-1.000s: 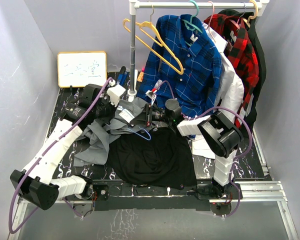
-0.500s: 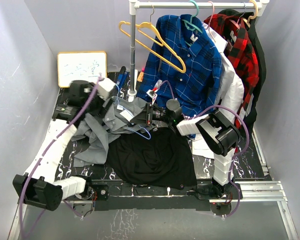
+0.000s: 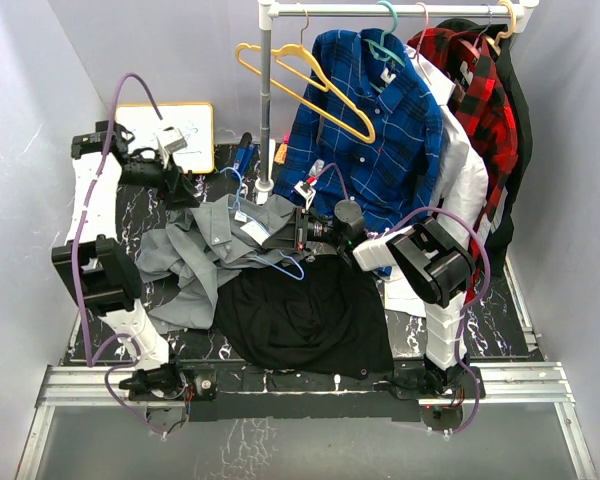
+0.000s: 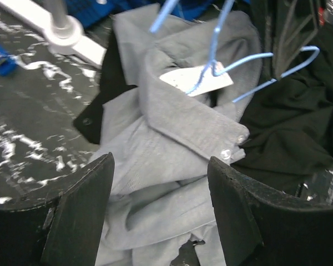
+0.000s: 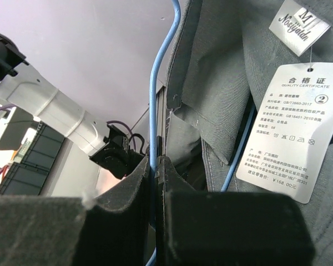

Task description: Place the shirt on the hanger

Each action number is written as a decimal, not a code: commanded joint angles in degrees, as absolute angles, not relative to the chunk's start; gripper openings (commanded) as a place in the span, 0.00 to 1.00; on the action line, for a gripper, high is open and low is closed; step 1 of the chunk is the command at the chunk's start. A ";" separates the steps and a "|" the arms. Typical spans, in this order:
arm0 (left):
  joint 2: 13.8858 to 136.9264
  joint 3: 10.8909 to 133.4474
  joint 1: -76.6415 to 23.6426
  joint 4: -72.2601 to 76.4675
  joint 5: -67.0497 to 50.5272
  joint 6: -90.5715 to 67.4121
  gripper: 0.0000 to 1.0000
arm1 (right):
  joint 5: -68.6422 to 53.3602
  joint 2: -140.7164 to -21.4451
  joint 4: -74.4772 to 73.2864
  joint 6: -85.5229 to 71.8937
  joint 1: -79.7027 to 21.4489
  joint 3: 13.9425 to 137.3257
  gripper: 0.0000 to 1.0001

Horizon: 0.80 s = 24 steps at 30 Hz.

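Note:
The grey shirt (image 3: 205,250) lies crumpled on the dark table, left of centre, its collar and white buttons (image 4: 177,119) in the left wrist view. The thin light-blue hanger (image 3: 283,264) runs through the collar; its wire and hook (image 4: 213,52) rise beside a white paper tag (image 4: 195,81). My right gripper (image 3: 300,232) is shut on the hanger wire (image 5: 154,100), next to the shirt's label and tag (image 5: 299,133). Up and to the left of the shirt, my left gripper (image 3: 185,183) hovers open. Nothing is between its fingers (image 4: 80,216), and the shirt lies below.
A black cloth (image 3: 305,310) is spread in front of the shirt. The clothes rack's pole (image 3: 267,100) and white foot (image 4: 61,27) stand behind it, carrying yellow hangers (image 3: 310,90), a blue plaid shirt (image 3: 380,130) and red plaid clothes (image 3: 475,90). A whiteboard (image 3: 165,135) leans at the back left.
My left gripper opened, let go of the shirt and drew back up and to the left. The shirt has settled flatter. The right gripper kept its hold on the hanger.

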<state>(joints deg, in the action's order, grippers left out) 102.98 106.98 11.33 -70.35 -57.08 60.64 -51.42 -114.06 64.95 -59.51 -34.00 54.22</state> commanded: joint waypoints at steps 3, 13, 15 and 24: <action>102.93 108.35 6.20 -82.52 -61.38 75.73 0.63 | -54.20 -113.95 69.46 -60.10 -33.04 56.47 0.00; 112.96 114.23 5.06 -82.40 -59.11 85.98 0.56 | -56.19 -113.42 69.84 -60.12 -32.22 56.26 0.00; 114.99 115.63 5.02 -82.36 -58.20 87.29 0.56 | -56.36 -113.61 69.75 -60.11 -32.04 56.48 0.00; 119.19 115.97 1.99 -82.44 -53.11 89.72 0.55 | -57.26 -114.97 68.79 -59.44 -31.80 58.12 0.00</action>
